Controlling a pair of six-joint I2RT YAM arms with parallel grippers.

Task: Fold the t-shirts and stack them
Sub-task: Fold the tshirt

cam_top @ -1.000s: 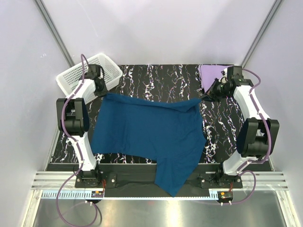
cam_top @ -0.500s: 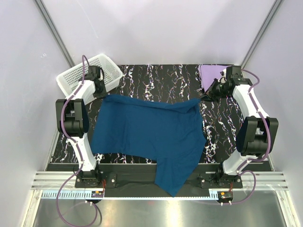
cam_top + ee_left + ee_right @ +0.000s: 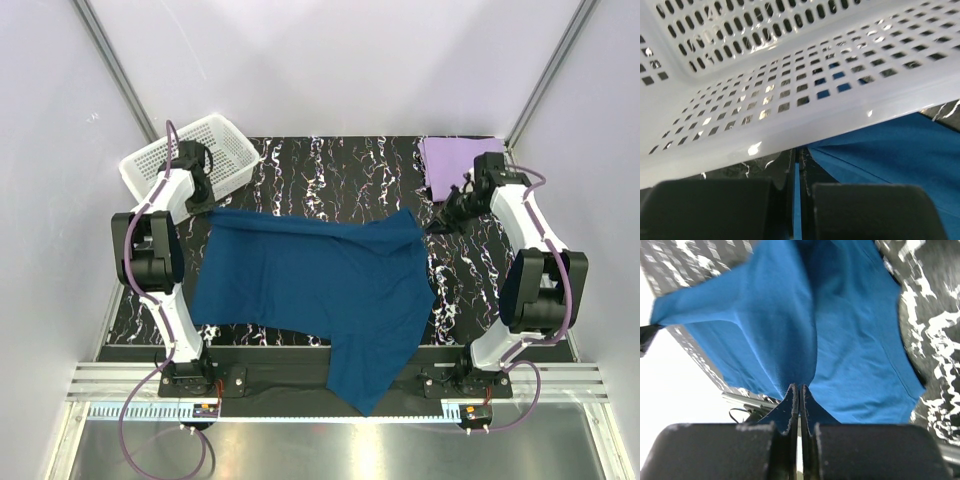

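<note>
1. Lying across the middle of the black marbled table (image 3: 330, 165), the teal-blue t-shirt (image 3: 310, 285) hangs over the near edge at 6 o'clock.
2. The left gripper (image 3: 797, 200) pinches its 10 o'clock corner and the right gripper (image 3: 799, 410) its 2 o'clock corner (both jaws clamped on cloth).
3. The lavender t-shirt (image 3: 455, 158) sits at 1 o'clock, and the white perforated basket (image 3: 232, 150) at 11 o'clock.

Overhead view looks down on the whole tabletop (image 3: 330, 165). Both wrist views sit close behind their jaws, sharing the blue shirt (image 3: 310, 280).
</note>
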